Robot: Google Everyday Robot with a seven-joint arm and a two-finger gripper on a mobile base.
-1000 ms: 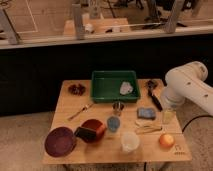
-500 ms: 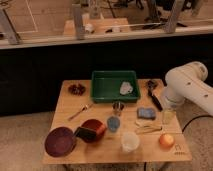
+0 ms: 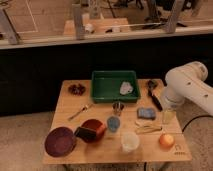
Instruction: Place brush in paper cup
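The brush (image 3: pixel 153 95) lies on the wooden table (image 3: pixel 100 152) at the back right, dark head toward the back and slim handle pointing forward. The paper cup (image 3: pixel 130 141) stands upright near the front edge, right of center. My white arm (image 3: pixel 187 87) reaches in from the right. My gripper (image 3: pixel 167 106) is at the arm's lower end over the table's right edge, just right of the brush handle and apart from it. Nothing shows in its hold.
A green tray (image 3: pixel 105 87) with a crumpled whitish item (image 3: pixel 126 88) sits at the back. A metal cup (image 3: pixel 118 107), blue cup (image 3: pixel 113 123), blue sponge (image 3: pixel 146 113), fork (image 3: pixel 80 111), red bowl (image 3: pixel 92 130), maroon plate (image 3: pixel 60 141), orange (image 3: pixel 166 140) and yellowish glass (image 3: pixel 168 117) stand around.
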